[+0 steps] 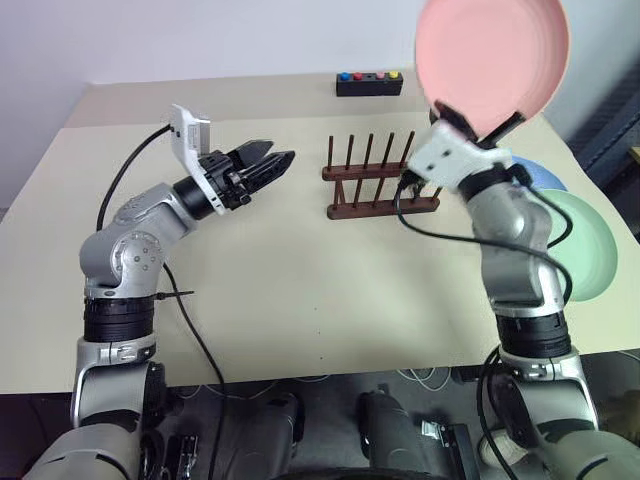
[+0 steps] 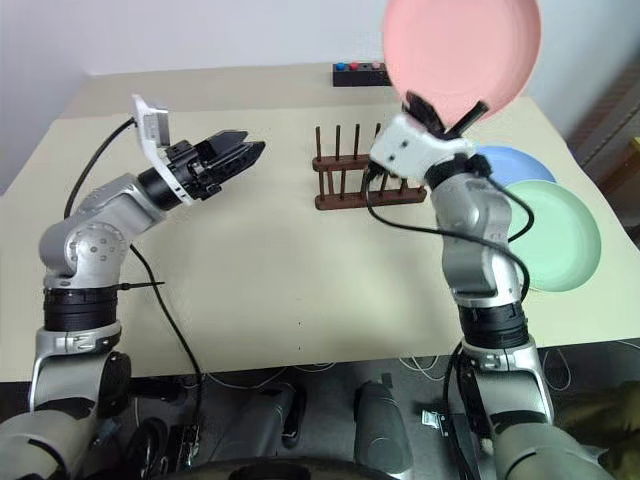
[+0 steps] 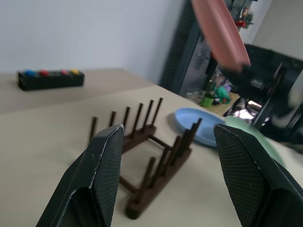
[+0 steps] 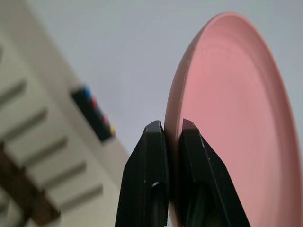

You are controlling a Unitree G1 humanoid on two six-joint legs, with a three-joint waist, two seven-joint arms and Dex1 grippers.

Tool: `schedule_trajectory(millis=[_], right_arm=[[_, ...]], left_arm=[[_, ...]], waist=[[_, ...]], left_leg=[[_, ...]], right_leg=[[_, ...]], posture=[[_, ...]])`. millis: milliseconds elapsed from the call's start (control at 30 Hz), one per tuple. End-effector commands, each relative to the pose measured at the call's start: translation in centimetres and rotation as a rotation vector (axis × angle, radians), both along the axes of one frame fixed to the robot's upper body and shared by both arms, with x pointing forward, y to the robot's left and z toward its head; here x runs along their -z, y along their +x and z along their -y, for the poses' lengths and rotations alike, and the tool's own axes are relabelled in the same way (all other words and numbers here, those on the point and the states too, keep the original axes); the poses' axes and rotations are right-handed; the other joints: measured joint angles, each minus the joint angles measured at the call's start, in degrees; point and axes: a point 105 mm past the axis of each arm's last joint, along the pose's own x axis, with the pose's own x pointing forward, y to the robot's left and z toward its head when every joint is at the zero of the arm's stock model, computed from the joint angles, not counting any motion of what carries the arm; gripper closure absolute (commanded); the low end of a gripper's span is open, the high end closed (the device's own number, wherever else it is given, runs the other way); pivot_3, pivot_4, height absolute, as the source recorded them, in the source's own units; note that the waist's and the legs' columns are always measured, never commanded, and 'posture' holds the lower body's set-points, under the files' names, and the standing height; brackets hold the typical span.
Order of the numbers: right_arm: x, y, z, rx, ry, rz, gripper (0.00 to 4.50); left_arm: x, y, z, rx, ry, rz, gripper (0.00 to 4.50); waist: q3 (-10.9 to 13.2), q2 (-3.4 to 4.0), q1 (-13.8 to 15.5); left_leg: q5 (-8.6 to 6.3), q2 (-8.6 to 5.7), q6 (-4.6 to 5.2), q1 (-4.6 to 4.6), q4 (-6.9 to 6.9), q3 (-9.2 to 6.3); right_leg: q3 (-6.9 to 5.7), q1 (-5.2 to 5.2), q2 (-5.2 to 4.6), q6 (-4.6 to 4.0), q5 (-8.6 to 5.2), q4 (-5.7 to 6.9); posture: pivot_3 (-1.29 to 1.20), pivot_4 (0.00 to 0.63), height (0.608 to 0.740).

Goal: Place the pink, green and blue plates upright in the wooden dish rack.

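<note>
A beige worktop (image 1: 300, 280) carries a small dark wooden dish rack (image 1: 380, 180) with two rows of thin upright pegs and no plates in it.

The right gripper (image 1: 478, 127) is raised above the worktop, its jaws clenched on the lower rim of the pink plate (image 1: 492, 60). The plate stands on edge above those jaws, up in the air, higher than the rack and a little to the right of it. In the right wrist view the two black fingers (image 4: 149, 179) pinch the plate's rim between them.

The left gripper (image 1: 272, 163) hovers to the left of the rack, its jaws parted and holding nothing, pointed toward the rack, which lies just ahead of them.

The blue plate (image 2: 515, 165) and green plate (image 2: 560, 240) lie flat on the worktop below and to the right of the right jaws, the green one overlapping the blue one's near edge.

A black box with coloured buttons (image 1: 369, 83) sits at the far edge of the worktop, beyond the rack.
</note>
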Motion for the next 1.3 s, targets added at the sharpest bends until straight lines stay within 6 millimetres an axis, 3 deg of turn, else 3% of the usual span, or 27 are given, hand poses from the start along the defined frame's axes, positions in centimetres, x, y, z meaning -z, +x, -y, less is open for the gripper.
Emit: schedule_trajectory(millis=[33,167,300,533,700,933,1300], right_arm=[[-3.7,-1.2,0.9,-0.228,0.287,0.003,4.50],[-5.4,-1.4,2.6,-0.428,0.533,-0.072,4.50],[-6.2,-2.4,2.8,-0.773,0.767,-0.226,4.50],[-3.7,-2.0,3.5,-1.033,0.947,-0.510,4.50],[-2.3,-0.3,5.0,-1.008,1.012,-0.546,4.50],[-3.3,0.6,6.8,-0.982,1.036,-0.476,4.50],[-0.3,2.0,8.4,-0.909,1.098,-0.542,4.50]], left_arm=[[-0.1,-0.2,-0.2,0.010,0.054,0.046,1.44],[0.5,-0.9,-0.1,0.057,0.081,0.030,1.44],[1.6,-2.2,-0.5,0.104,0.201,0.089,1.44],[1.5,-3.7,-2.0,0.191,0.234,0.070,1.44],[1.1,-4.9,-2.8,0.258,0.217,0.042,1.44],[0.0,-5.3,-3.4,0.249,0.191,0.076,1.44],[-1.5,-5.5,-3.0,0.227,0.175,0.173,1.44]], waist=[[0.0,0.00,0.1],[0.0,0.00,0.0],[0.0,0.03,-0.4],[0.0,0.04,-0.2],[0.0,0.07,-0.3],[0.1,0.12,-0.3],[0.1,0.12,-0.3]], left_leg=[[0.00,0.00,0.00,0.00,0.00,-0.03],[-0.01,0.00,0.02,0.00,-0.01,-0.08],[-0.20,0.02,0.35,0.00,-0.17,-0.07],[-0.13,0.05,0.26,0.08,-0.57,-0.07],[-0.13,0.05,0.27,0.07,-0.58,-0.06],[-0.13,0.05,0.26,0.07,-0.58,-0.02],[-0.13,0.05,0.26,0.07,-0.59,-0.02]], right_leg=[[-0.01,0.01,0.00,0.00,0.00,0.00],[-0.03,0.04,0.00,0.00,0.00,-0.04],[0.01,-0.06,-0.01,-0.02,0.01,-0.03],[0.01,-0.20,-0.02,-0.06,0.02,-0.05],[0.00,-0.19,-0.04,-0.06,0.02,-0.08],[0.01,-0.21,-0.06,-0.06,0.02,-0.08],[0.01,-0.21,-0.05,-0.06,0.02,-0.09]], posture=[[0.00,0.150,0.740],[0.00,0.150,0.740],[0.00,0.150,0.740],[0.00,0.150,0.740],[0.00,0.150,0.740],[0.00,0.150,0.740],[0.00,0.150,0.740]])
